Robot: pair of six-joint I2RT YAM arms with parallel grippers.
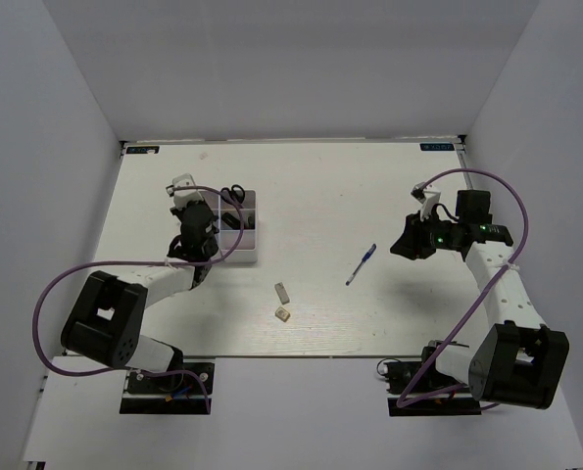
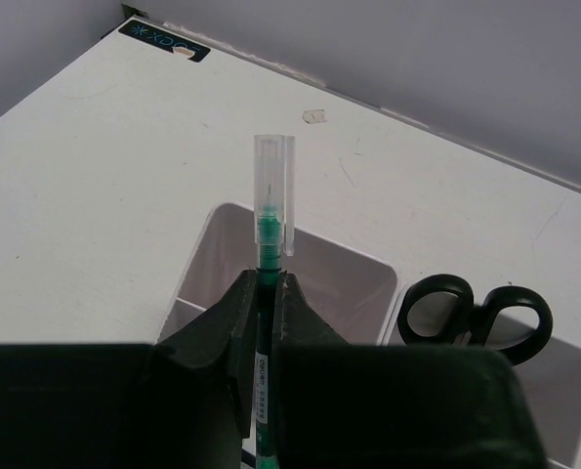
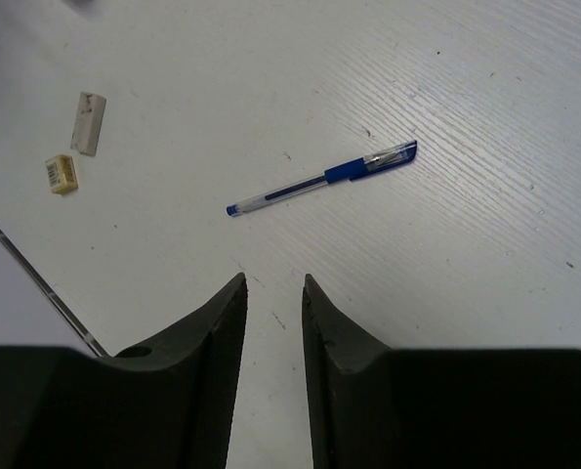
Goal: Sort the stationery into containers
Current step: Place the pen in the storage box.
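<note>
Left gripper [image 2: 266, 289]: matte black wedge fingers pinching a thin green pen [image 2: 268, 233]. The pen stands upright with its clear, glossy plastic cap topmost. It sits over the white organiser tray [image 2: 215, 237] at centre frame. The tray has smooth walls and rounded corners. The pen's lower end is hidden, so contact with the tray cannot be told.

Black loop-handled scissors [image 2: 477, 311] stand in the neighbouring compartment, lower right.

Right gripper [image 3: 273, 285]: jaws slightly spread, holding nothing, above the table.

Blue pen [image 3: 321, 179] with a clear barrel lies flat at centre. Two beige block erasers lie upper left, a long one [image 3: 88, 123] and a short one [image 3: 62, 173].

The table [image 1: 320, 186] is white with a fine wood-like grain and small scuffs. Plain pale walls [image 1: 301, 69] enclose it.
</note>
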